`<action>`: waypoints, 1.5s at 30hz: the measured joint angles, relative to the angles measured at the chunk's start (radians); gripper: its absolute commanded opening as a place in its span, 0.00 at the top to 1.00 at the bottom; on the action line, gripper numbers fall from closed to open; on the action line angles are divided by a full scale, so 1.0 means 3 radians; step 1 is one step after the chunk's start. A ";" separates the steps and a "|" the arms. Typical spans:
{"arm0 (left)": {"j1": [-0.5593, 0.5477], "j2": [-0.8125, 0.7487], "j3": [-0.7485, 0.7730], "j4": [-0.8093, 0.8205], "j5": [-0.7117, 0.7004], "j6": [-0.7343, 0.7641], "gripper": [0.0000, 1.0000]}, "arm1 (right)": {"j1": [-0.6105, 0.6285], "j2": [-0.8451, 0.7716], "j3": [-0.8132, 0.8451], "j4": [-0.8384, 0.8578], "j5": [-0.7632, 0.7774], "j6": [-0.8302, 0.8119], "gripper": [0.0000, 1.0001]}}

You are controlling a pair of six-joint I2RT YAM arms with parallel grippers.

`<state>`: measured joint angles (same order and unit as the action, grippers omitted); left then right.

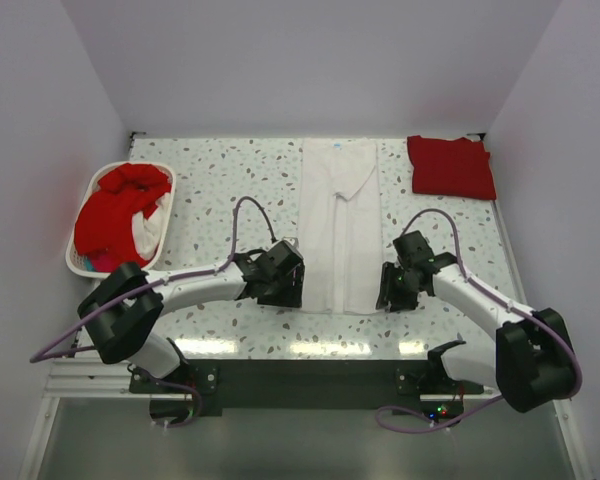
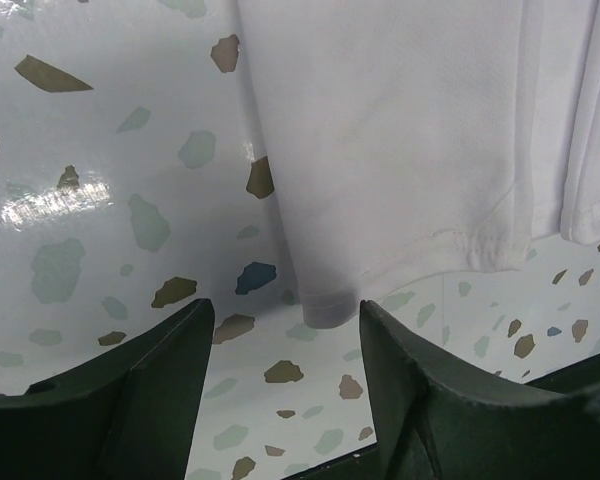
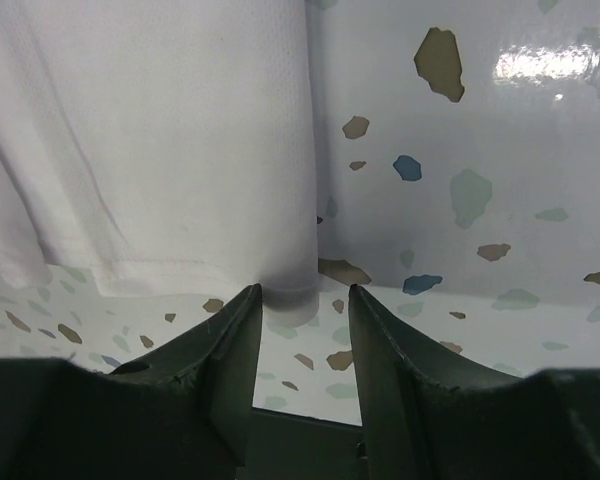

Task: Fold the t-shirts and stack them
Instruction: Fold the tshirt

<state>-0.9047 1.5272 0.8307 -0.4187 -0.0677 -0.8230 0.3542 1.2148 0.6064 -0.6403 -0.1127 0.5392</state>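
Top view: bright, even overhead light. 3 glare patches streak the near edge of the tabletop [image 1: 230, 190], and the heaped red t-shirts [image 1: 115, 210] cast a pink tint on the left wall. Both wrist views are sharp on the white t-shirt [image 2: 400, 130], weave legible, with 1 glare patch each on the glossy surface. The left gripper [image 2: 285, 305] and right gripper [image 3: 303, 292] read dark and slightly soft, with faint shadow under the hem.

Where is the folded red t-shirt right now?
In the top view, the folded red t-shirt lies at the far right corner of the table, just right of the white t-shirt.
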 measured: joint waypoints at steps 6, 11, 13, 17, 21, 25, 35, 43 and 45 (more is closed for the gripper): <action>-0.0003 0.0010 0.0000 0.0024 -0.0027 -0.0014 0.40 | 0.0000 0.0121 -0.0001 0.0084 0.0000 0.0000 0.65; -0.0003 0.0076 0.0001 0.0038 -0.0022 -0.0014 0.60 | 0.0000 0.0202 -0.0033 0.0153 -0.0009 0.0001 0.81; -0.0004 0.0098 0.0001 0.0042 -0.0025 -0.0020 0.68 | 0.0000 0.0205 -0.0041 0.0168 -0.0015 0.0003 0.86; -0.0004 0.0103 0.0001 0.0050 -0.0064 -0.0001 0.83 | 0.0000 0.0205 -0.0042 0.0174 -0.0022 0.0009 0.89; -0.0005 0.0118 0.0001 0.0050 -0.0134 0.0010 0.96 | 0.0000 0.0205 -0.0042 0.0174 -0.0032 0.0008 0.90; -0.0006 0.0168 0.0001 0.0078 -0.0146 0.0000 1.00 | 0.0000 0.0205 -0.0045 0.0175 -0.0034 0.0009 0.91; -0.0029 0.0261 0.0083 0.0107 -0.0056 -0.0032 1.00 | 0.0000 0.0191 -0.0055 0.0181 -0.0043 0.0008 0.94; -0.0050 -0.0188 -0.0023 -0.0047 -0.0193 -0.0151 0.52 | 0.0000 0.0134 -0.0088 0.0179 -0.0045 0.0006 0.94; -0.0050 -0.0240 -0.0008 -0.0053 -0.0223 -0.0174 0.45 | 0.0000 0.0134 -0.0088 0.0179 -0.0045 0.0006 0.94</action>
<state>-0.9195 1.4551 0.8284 -0.4347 -0.1345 -0.8753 0.3542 1.2549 0.5800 -0.5865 -0.1261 0.5411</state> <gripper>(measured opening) 0.484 0.071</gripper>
